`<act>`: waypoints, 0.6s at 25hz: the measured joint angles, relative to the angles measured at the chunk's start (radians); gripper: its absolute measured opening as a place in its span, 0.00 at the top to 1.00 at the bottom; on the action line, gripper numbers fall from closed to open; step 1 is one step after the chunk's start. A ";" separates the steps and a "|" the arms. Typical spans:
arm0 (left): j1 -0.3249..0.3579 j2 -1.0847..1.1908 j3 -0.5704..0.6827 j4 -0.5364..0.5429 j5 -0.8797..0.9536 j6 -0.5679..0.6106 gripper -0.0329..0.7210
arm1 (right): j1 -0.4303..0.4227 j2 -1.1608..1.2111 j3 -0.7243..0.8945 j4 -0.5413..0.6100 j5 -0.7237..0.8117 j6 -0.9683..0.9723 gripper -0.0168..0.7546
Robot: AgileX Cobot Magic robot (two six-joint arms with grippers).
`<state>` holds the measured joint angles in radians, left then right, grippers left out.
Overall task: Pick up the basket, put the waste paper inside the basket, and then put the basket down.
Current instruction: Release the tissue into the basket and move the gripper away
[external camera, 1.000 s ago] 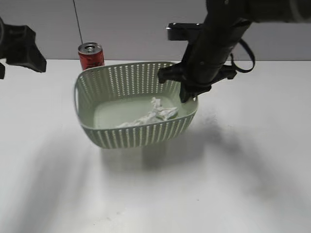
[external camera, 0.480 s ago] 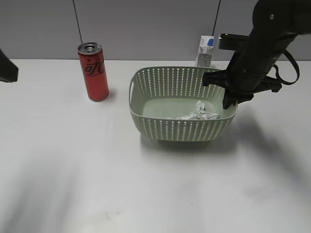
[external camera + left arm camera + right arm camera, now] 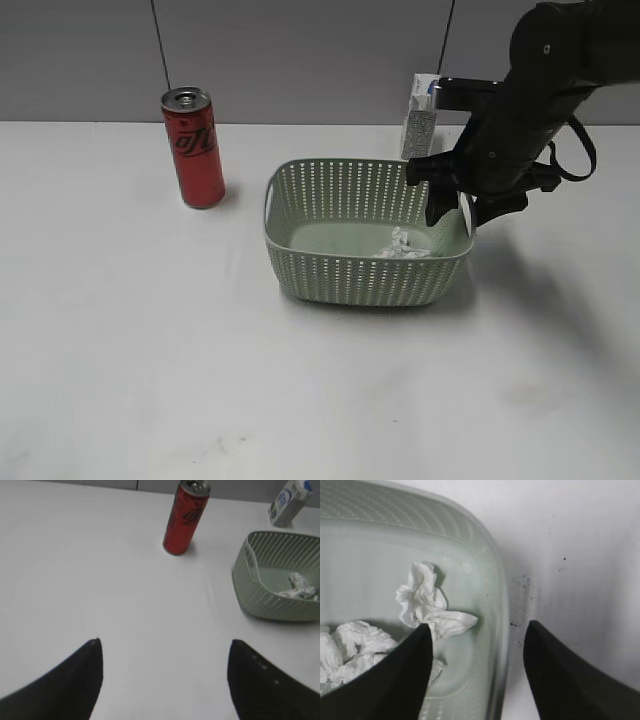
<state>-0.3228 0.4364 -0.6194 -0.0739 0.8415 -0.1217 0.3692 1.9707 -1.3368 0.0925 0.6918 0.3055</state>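
**Setting the basket down: the last step, with the right pincer straddling the rim**

Standing at the front of a white counter [image 3: 150,380], I see a pale sage-green slotted basket [image 3: 340,270] resting flat near the middle, a little to the right. Crumpled white waste paper [image 3: 403,246] lies inside it, toward its right end. In the right wrist view the paper shows as about three wads, though they overlap and the exact count is hard to fix.

The right pincer [image 3: 455,208], black and mounted on a black arm, is at the basket's right rim. Its jaws are parted, one inside the basket and one outside, with the rim wall between them; in the right wrist view there is visible space on the outer side, so it does not look clamped. The left pincer [image 3: 165,675] hangs well away from the basket, over bare counter, its jaws spread wide and holding nothing.

My judgement is that the paper is already in and the basket is down, so the task is at its close. What the next move seems to call for is lifting the right pincer straight up clear of the rim, without snagging the wall or dragging the basket sideways.

Counted: one basket, two pincers, one upright red drinks can [image 3: 194,148] to the left of the basket, and one white-and-blue carton [image 3: 420,118] standing behind it.
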 joint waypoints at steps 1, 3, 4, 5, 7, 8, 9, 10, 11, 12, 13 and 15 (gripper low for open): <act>0.000 -0.047 0.001 0.013 0.011 0.000 0.17 | 0.000 -0.006 -0.004 -0.008 -0.001 -0.005 0.38; 0.000 -0.132 0.001 0.047 0.025 0.000 0.17 | -0.003 -0.027 -0.022 -0.044 0.003 -0.011 0.32; 0.000 -0.165 0.001 0.074 0.038 0.000 0.17 | -0.006 -0.043 -0.040 -0.065 0.011 -0.015 0.31; 0.000 -0.204 0.001 0.104 0.052 0.001 0.17 | -0.013 -0.056 -0.064 -0.080 0.023 -0.029 0.30; 0.000 -0.285 0.003 0.161 0.071 0.005 0.17 | -0.042 -0.081 -0.119 -0.092 0.071 -0.090 0.29; 0.000 -0.319 0.003 0.183 0.081 0.007 0.17 | -0.059 -0.089 -0.150 -0.098 0.106 -0.136 0.29; 0.000 -0.359 0.004 0.197 0.095 0.008 0.17 | -0.082 -0.094 -0.179 -0.099 0.137 -0.184 0.28; 0.000 -0.395 0.005 0.202 0.114 0.008 0.17 | -0.106 -0.097 -0.201 -0.092 0.177 -0.223 0.28; 0.000 -0.420 0.005 0.204 0.146 0.008 0.17 | -0.126 -0.102 -0.222 -0.092 0.214 -0.266 0.28; 0.000 -0.435 0.006 0.206 0.190 0.008 0.17 | -0.151 -0.107 -0.235 -0.092 0.242 -0.306 0.28; 0.000 -0.441 0.008 0.206 0.233 0.013 0.17 | -0.173 -0.116 -0.242 -0.092 0.270 -0.330 0.28; 0.000 -0.441 0.019 0.192 0.274 0.048 0.17 | -0.207 -0.138 -0.244 -0.086 0.318 -0.367 0.28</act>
<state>-0.3228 -0.0050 -0.6005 0.1185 1.1153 -0.0741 0.1627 1.8326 -1.5807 0.0065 1.0095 -0.0618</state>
